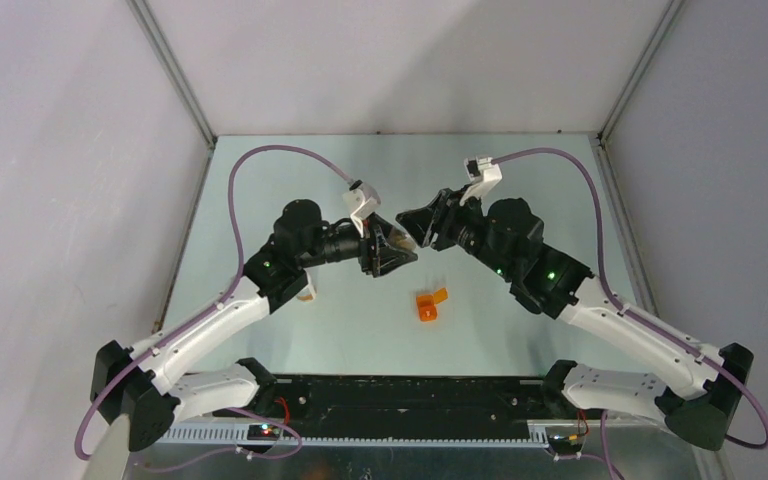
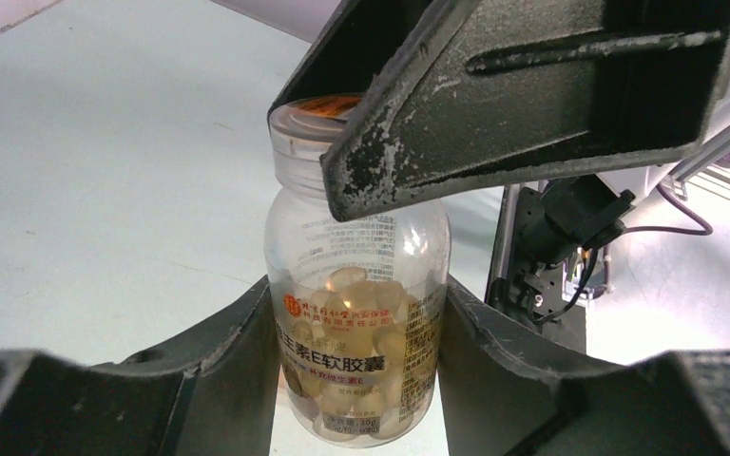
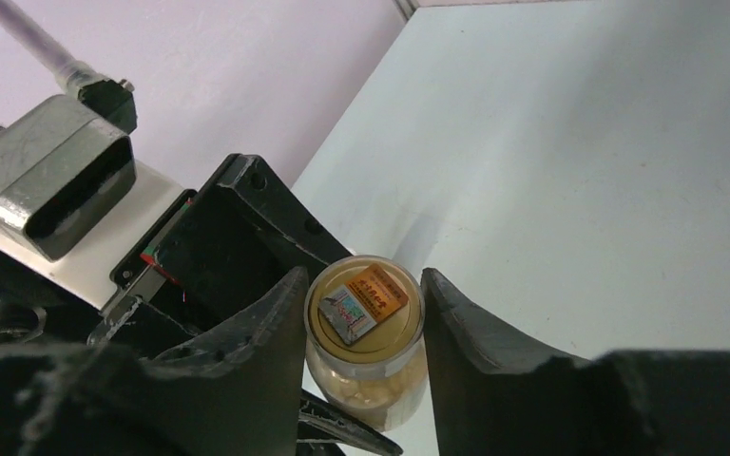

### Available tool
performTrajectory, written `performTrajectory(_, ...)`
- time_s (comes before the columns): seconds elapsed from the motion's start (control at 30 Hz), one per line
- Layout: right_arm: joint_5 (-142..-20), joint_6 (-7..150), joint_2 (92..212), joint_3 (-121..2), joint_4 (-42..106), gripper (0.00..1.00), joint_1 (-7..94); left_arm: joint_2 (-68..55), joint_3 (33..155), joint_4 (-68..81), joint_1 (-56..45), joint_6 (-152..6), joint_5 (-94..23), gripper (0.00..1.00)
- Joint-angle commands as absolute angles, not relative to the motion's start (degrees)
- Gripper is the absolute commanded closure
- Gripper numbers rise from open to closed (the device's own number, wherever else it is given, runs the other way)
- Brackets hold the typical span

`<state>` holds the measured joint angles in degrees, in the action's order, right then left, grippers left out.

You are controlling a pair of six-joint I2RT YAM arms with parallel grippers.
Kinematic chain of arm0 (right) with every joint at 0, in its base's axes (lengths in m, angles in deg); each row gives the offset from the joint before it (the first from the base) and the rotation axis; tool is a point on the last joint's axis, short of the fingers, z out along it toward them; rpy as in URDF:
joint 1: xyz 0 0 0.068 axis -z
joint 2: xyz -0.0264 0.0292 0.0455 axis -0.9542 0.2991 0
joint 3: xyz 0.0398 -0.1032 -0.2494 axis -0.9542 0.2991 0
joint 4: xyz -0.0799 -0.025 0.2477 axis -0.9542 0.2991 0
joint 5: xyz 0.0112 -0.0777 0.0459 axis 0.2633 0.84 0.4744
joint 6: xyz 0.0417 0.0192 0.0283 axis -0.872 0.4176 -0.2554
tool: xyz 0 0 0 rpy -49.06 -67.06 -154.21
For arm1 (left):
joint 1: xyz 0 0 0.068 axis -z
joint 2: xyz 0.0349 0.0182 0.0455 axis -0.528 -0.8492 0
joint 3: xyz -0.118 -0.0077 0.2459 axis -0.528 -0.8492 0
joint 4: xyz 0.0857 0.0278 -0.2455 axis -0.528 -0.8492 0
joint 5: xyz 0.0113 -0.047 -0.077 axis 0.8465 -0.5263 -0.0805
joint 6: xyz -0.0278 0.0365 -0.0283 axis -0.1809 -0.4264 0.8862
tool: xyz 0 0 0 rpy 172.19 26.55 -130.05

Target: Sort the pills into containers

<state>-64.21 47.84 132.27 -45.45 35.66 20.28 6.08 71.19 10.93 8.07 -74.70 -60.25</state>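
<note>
A clear pill bottle (image 2: 356, 313) full of pale yellow softgels hangs above the table, and my left gripper (image 2: 358, 294) is shut on its lower body. Its round cap (image 3: 366, 304) carries an orange and blue sticker. My right gripper (image 3: 364, 277) comes at the bottle from the cap end, with one finger pressed to each side of the cap. One right finger (image 2: 532, 95) covers part of the cap in the left wrist view. From above, the two grippers meet at the bottle (image 1: 401, 240) over the middle of the table.
A small orange container (image 1: 430, 303) lies on the pale green table (image 1: 520, 180), in front of the grippers. A light-coloured object (image 1: 307, 292) shows partly under the left arm. Grey walls close the table in on the left, right and back.
</note>
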Motion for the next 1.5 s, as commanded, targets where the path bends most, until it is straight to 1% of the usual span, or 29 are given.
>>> performTrajectory(0.0, -79.55, 53.85, 129.78, -48.16, 34.26, 0.68, 22.69, 7.55, 72.16, 13.04, 7.99, -74.44, -61.45, 1.00)
performTrajectory(0.03, -82.58, 54.58, 129.37, -48.19, 34.08, 0.70, 24.63, 7.75, 72.16, 13.04, 8.06, -74.43, -61.66, 1.00)
performTrajectory(0.07, -89.41, 56.41, 128.64, -48.20, 33.92, 0.73, 25.72, 7.87, 72.21, 12.96, 8.09, -74.42, -62.41, 1.00)
performTrajectory(0.2, -107.35, 62.30, 126.51, -48.22, 35.79, 0.75, 31.97, 8.84, 72.00, 13.13, 8.21, -74.77, -65.71, 1.00)
performTrajectory(0.3, -114.89, 65.01, 125.67, -48.18, 37.23, 0.80, 36.43, 9.46, 71.91, 13.74, 8.32, -74.99, -70.89, 1.00)
performTrajectory(0.33, -118.33, 65.54, 125.56, -48.17, 37.50, 0.85, 37.33, 9.48, 71.86, 13.96, 8.26, -74.96, -72.14, 1.00)
performTrajectory(0.4, -123.46, 65.79, 125.61, -48.14, 36.94, 0.90, 39.90, 9.43, 72.01, 14.30, 8.37, -74.76, -75.03, 1.00)
performTrajectory(0.43, -124.75, 65.91, 125.61, -48.18, 36.60, 0.90, 41.00, 9.28, 72.09, 14.31, 8.38, -74.66, -76.27, 1.00)
performTrajectory(0.47, -125.55, 65.94, 125.66, -48.17, 36.00, 0.76, 41.38, 9.12, 72.32, 14.31, 8.36, -74.63, -76.45, 1.00)
performTrajectory(0.5, -122.93, 64.59, 125.56, -48.15, 35.61, 0.42, 41.39, 8.94, 72.42, 14.25, 8.37, -74.56, -76.04, 1.00)
performTrajectory(0.53, -120.84, 63.34, 125.54, -48.14, 34.72, 0.27, 40.95, 8.71, 72.43, 14.05, 8.38, -74.58, -75.59, 1.00)
performTrajectory(0.57, -115.08, 60.95, 125.58, -48.18, 34.22, 0.08, 40.51, 8.58, 72.43, 13.86, 8.38, -74.72, -74.35, 1.00)
performTrajectory(0.6, -111.55, 59.67, 125.64, -48.41, 34.26, 0.04, 39.66, 8.32, 72.54, 13.38, 8.38, -74.88, -72.90, 1.00)
performTrajectory(0.63, -104.12, 57.00, 125.86, -48.62, 35.15, 0.01, 39.07, 8.20, 72.62, 13.17, 8.34, -75.13, -72.08, 1.00)
performTrajectory(0.67, -100.45, 55.72, 126.00, -48.92, 35.84, 0.01, 37.45, 8.11, 72.72, 12.81, 8.37, -75.21, -70.18, 1.00)
performTrajectory(0.7, -93.21, 53.29, 125.98, -48.97, 37.26, 0.02, 36.65, 8.10, 72.66, 12.67, 8.33, -75.39, -69.18, 1.00)
performTrajectory(0.83, -75.73, 48.10, 126.44, -49.09, 40.92, 0.10, 29.95, 8.10, 72.26, 12.94, 8.42, -75.40, -63.70, 1.00)
performTrajectory(0.9, -68.35, 45.57, 127.08, -49.10, 42.40, 0.11, 27.19, 8.04, 72.06, 13.54, 8.40, -75.04, -62.19, 1.00)
performTrajectory(1.0, -62.53, 42.36, 128.04, -49.06, 43.68, 0.11, 24.80, 8.09, 71.50, 15.32, 8.45, -74.10, -61.01, 1.00)
performTrajectory(1.03, -61.83, 41.27, 128.53, -49.03, 43.61, 0.13, 24.37, 8.18, 71.23, 15.92, 8.51, -73.72, -60.73, 1.00)
performTrajectory(1.07, -62.13, 40.91, 129.00, -49.06, 43.46, 0.18, 24.22, 8.30, 71.08, 16.11, 8.55, -73.45, -60.24, 1.00)
performTrajectory(1.1, -62.71, 40.25, 129.15, -49.03, 42.72, 0.32, 24.11, 8.42, 70.86, 16.34, 8.56, -73.36, -59.88, 1.00)
performTrajectory(1.13, -64.05, 39.68, 129.44, -49.06, 42.26, 0.38, 24.14, 8.47, 70.77, 16.41, 8.56, -73.23, -59.64, 1.00)
performTrajectory(1.2, -65.95, 39.09, 129.68, -49.03, 40.87, 0.62, 24.10, 8.67, 70.50, 16.47, 8.54, -73.10, -58.98, 1.00)
performTrajectory(1.27, -67.71, 39.14, 129.97, -49.05, 39.78, 0.69, 24.07, 8.70, 70.26, 16.70, 8.51, -72.36, -58.34, 1.00)
performTrajectory(1.37, -73.78, 41.95, 130.17, -49.03, 37.93, 0.75, 25.22, 8.50, 70.22, 17.89, 8.49, -71.36, -60.26, 1.00)
performTrajectory(1.4, -79.21, 43.67, 130.16, -49.02, 37.30, 0.80, 25.97, 8.51, 70.30, 18.02, 8.52, -70.95, -60.53, 1.00)
performTrajectory(1.43, -82.37, 44.66, 130.17, -49.06, 36.96, 0.82, 28.15, 8.52, 70.35, 17.94, 8.55, -70.88, -61.27, 1.00)
performTrajectory(1.47, -89.88, 46.65, 130.05, -49.09, 36.24, 0.84, 31.12, 8.52, 70.44, 17.73, 8.51, -70.79, -61.65, 1.00)
